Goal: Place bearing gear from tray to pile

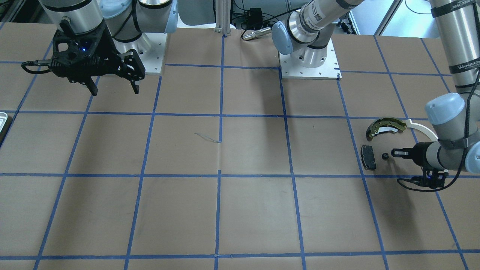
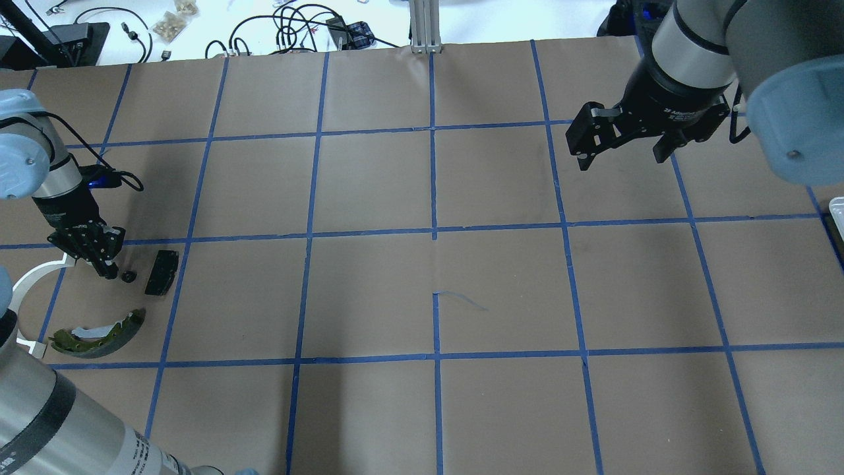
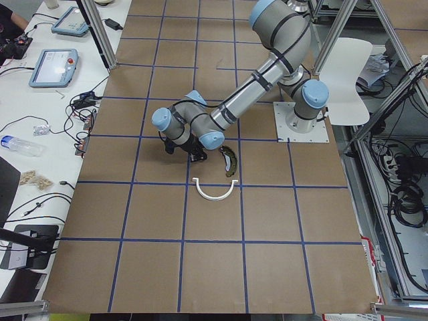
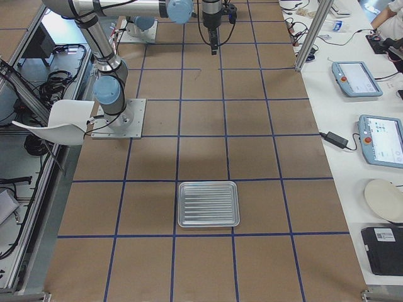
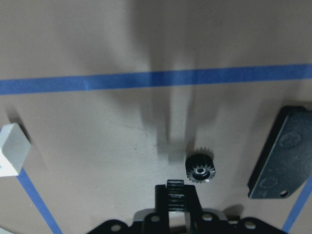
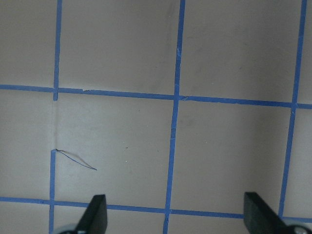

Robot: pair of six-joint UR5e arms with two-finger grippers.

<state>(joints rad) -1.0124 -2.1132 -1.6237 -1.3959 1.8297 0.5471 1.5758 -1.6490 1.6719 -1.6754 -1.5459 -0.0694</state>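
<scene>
The bearing gear [image 5: 200,168] is a tiny black toothed wheel lying flat on the paper; it also shows in the front view [image 1: 385,156] and the overhead view [image 2: 128,276]. It sits in the pile, between my left gripper and the flat black pad [image 1: 368,157]. The olive-gold brake shoe [image 1: 386,126] and the white arc strip [image 1: 422,128] lie close by. My left gripper [image 1: 394,152] is shut on a second small black gear, its tips just beside the first. My right gripper [image 2: 620,158] is open and empty, high above the table. The tray [image 4: 208,204] holds nothing.
The table is brown paper with a blue tape grid. The tray shows only as a sliver at the edge in the front view [image 1: 3,122] and the overhead view [image 2: 837,211]. Both arm bases [image 1: 309,63] stand at the robot side.
</scene>
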